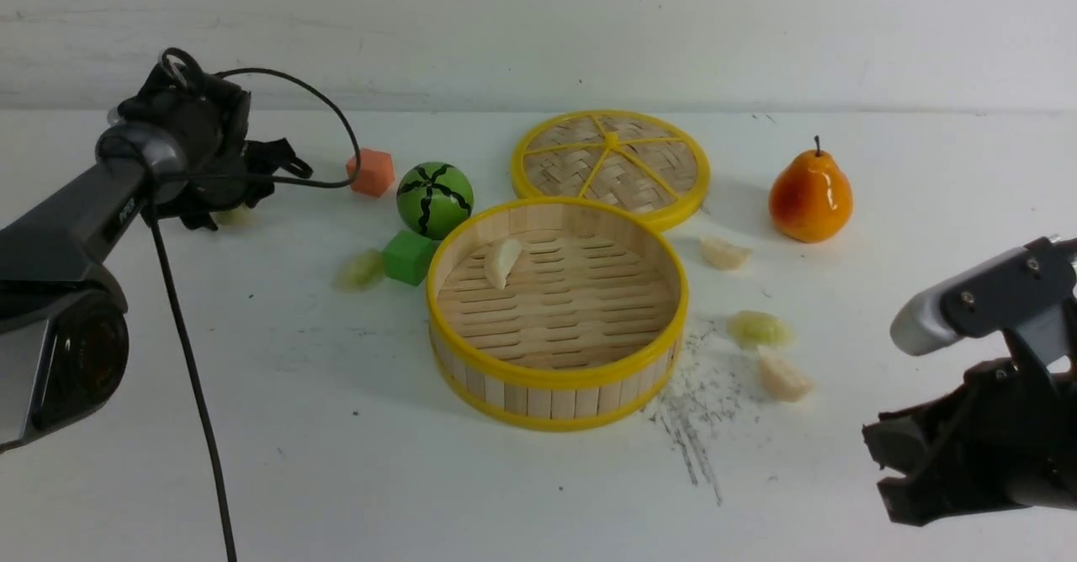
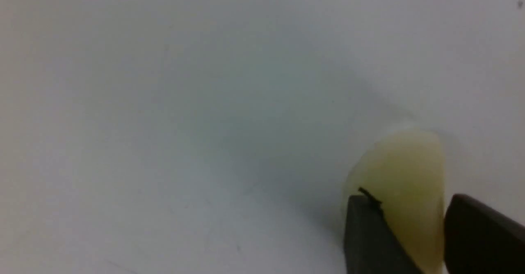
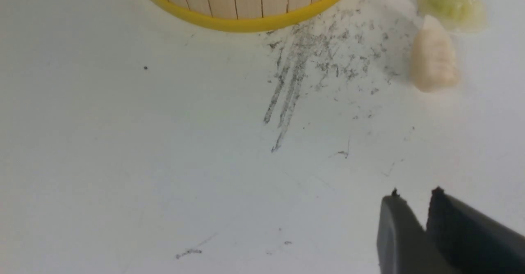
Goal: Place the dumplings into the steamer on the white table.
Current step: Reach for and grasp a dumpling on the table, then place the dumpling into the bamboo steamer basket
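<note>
Low on the robot's right, the right gripper [image 3: 416, 192] points in over the white table [image 1: 421, 495], its tips slightly parted with nothing between them; it seems parked there to leave the other arm room. Far on the left, the left arm [image 1: 50, 225] reaches forward, its wrist bent down so the fingers meet the tabletop. The jaws of the left gripper [image 2: 412, 200] flank a pale green dumpling [image 2: 404, 163] and look closed on it, one finger along each long side, probably because its narrow width suits a pinch; the tip pokes out beyond them. Its soft curve could roll free if lifted off-centre. The steamer [image 1: 558, 400] sits open between the arms, presumably so both can reach it, and holds one cream dumpling [image 1: 502, 263] near its wall. Another green dumpling [image 1: 362, 270] lies just beside the green cube [image 1: 409, 257]. On the steamer's right are a cream one [image 1: 725, 253] near the woven disc [image 1: 555, 158], then a green and a cream close together. Lifting and carrying the pinched piece over the rim looks like the next need.
</note>
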